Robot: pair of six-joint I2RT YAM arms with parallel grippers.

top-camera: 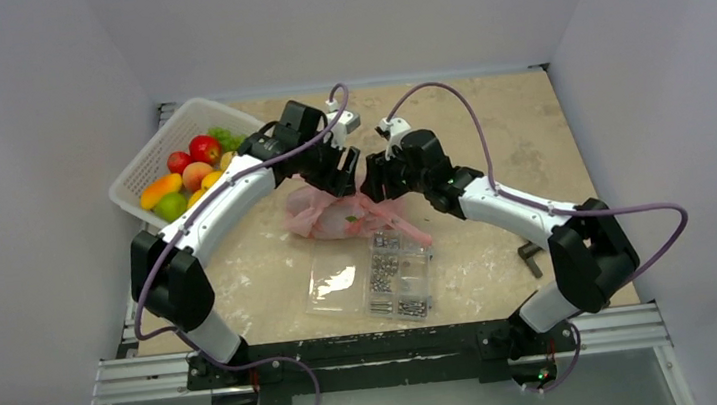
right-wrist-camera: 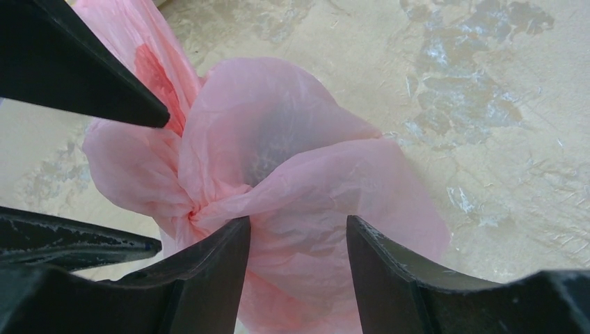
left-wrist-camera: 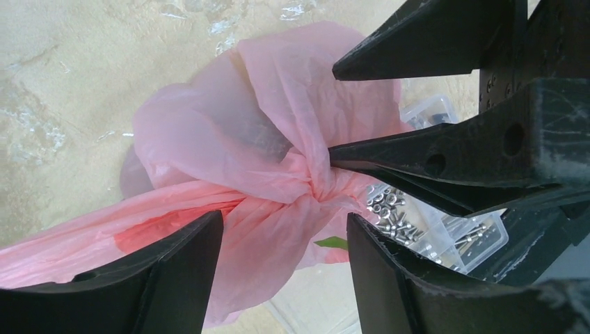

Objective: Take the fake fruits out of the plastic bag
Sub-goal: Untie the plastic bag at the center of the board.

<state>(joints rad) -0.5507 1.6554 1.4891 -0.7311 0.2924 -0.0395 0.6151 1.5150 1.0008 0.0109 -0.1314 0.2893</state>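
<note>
The pink plastic bag (top-camera: 314, 215) lies crumpled mid-table, twisted into a knot, directly under both grippers. The left gripper (left-wrist-camera: 285, 223) hovers with its 2 fingers well apart, gripping nothing, the knot just beyond their tips. The right gripper (right-wrist-camera: 292, 226) faces it, jaws likewise spread; a loose fold of film sits between them, unpinched. A dull grey patch (right-wrist-camera: 278, 139) shows through the film. The table (top-camera: 488, 129) is beige and marbled. A clear screw case (top-camera: 399, 274) lies just beside the bag. A white basket (top-camera: 156, 146) at the far left holds toy fruits (top-camera: 195, 164). Plain pale walls enclose 3 sides.

No legible text or labels anywhere.
</note>
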